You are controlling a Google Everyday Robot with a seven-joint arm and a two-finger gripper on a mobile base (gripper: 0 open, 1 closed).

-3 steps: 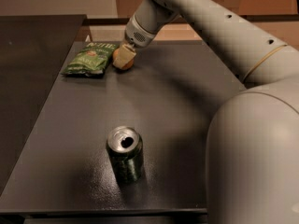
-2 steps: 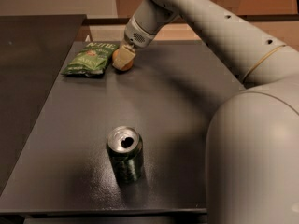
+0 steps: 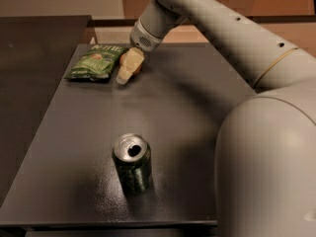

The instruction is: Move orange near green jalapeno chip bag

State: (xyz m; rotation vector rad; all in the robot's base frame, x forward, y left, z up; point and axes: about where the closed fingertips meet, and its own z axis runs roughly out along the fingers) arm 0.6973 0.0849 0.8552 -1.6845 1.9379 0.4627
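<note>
The green jalapeno chip bag [image 3: 95, 62] lies flat at the far left of the dark table [image 3: 187, 112]. My gripper [image 3: 127, 69] hangs from the arm [image 3: 207, 19] just right of the bag, low over the table and almost touching the bag's right edge. Its pale fingers [image 3: 129, 63] are open at the orange [image 3: 140, 66]. Only orange-brown slivers of the fruit show at both sides of the fingers; the rest is hidden.
A dark opened drink can [image 3: 132, 162] stands upright near the table's front edge, left of centre. My own pale body [image 3: 266, 172] fills the lower right. A second dark surface [image 3: 29, 58] adjoins on the left.
The gripper has opened wide beside the bag. The bag and the can have not moved.
</note>
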